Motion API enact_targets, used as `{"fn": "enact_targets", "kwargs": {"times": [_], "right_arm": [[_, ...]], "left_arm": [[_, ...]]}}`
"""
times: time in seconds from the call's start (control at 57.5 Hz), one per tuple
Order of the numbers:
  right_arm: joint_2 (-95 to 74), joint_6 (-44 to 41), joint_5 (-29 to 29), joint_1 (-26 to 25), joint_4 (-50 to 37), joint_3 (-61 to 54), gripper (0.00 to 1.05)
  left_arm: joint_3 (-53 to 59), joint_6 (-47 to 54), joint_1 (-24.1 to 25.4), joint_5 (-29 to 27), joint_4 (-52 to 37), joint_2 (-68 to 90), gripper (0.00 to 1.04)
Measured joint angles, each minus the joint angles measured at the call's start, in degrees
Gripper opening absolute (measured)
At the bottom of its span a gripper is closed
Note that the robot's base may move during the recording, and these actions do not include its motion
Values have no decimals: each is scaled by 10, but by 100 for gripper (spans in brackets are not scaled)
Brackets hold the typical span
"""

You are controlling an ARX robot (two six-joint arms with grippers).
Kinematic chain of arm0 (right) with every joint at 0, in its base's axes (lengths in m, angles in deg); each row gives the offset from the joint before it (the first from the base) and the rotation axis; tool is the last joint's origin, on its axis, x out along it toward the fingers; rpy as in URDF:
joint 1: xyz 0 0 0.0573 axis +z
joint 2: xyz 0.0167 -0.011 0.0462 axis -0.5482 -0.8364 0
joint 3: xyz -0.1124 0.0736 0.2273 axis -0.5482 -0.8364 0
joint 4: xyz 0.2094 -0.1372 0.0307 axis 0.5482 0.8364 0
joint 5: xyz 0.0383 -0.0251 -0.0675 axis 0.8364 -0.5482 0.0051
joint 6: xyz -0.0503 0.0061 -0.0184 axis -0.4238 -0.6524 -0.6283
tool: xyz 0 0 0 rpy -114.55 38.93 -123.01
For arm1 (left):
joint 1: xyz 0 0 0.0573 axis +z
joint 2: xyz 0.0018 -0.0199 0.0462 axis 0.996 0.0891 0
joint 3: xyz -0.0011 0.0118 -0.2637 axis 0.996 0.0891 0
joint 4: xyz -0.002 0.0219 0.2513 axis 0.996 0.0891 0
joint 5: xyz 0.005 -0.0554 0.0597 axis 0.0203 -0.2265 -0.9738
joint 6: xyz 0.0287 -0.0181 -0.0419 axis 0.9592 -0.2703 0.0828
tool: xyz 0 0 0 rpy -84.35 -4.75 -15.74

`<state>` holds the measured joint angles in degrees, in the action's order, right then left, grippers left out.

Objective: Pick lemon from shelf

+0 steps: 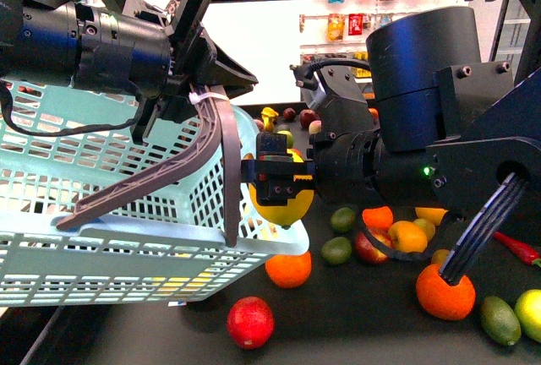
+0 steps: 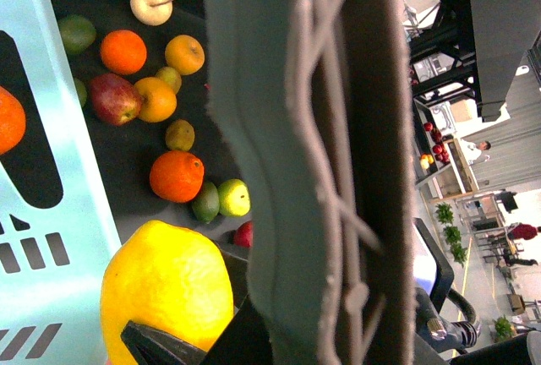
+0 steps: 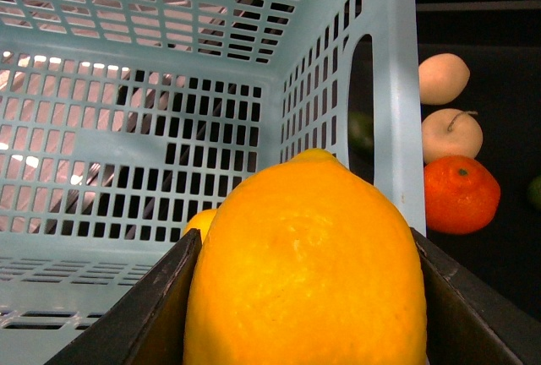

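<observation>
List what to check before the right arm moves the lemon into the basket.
1. Right gripper jaws clamp the bright yellow oval lemon on both sides: ok.
2. Lemon hangs clear above the matte black shelf tray: ok.
3. Left gripper hold on the grey-brown handle of the pale blue slotted plastic basket: ok.
4. Lemon past the basket's rim: cannot tell.
5. Loose fruit on the tray lies below the lemon: ok.

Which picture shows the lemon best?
The right wrist view: the lemon fills the lower middle of the picture, close and clear. In the front view the right end effector hides its middle. The left wrist view shows it in a corner, partly cut off.
</observation>
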<state>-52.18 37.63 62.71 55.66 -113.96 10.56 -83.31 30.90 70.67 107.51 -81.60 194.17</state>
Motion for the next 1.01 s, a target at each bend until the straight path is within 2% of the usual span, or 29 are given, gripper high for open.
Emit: {"fn": "enact_targets", "kwargs": {"times": [0.765, 0.782, 0.834, 0.973, 1.008], "right_arm": [[18, 16, 5, 0, 0, -28, 63], [18, 16, 5, 0, 0, -28, 64], [19, 16, 6, 0, 1, -29, 77], [21, 14, 9, 0, 1, -29, 97], [21, 12, 11, -1, 1, -30, 99]], "left_arm": [[0, -4, -4, 14, 0, 2, 7], [0, -4, -4, 14, 0, 2, 7], [0, -4, -4, 15, 0, 2, 7], [0, -7, -4, 17, 0, 2, 7], [0, -8, -4, 16, 0, 2, 7]]}}
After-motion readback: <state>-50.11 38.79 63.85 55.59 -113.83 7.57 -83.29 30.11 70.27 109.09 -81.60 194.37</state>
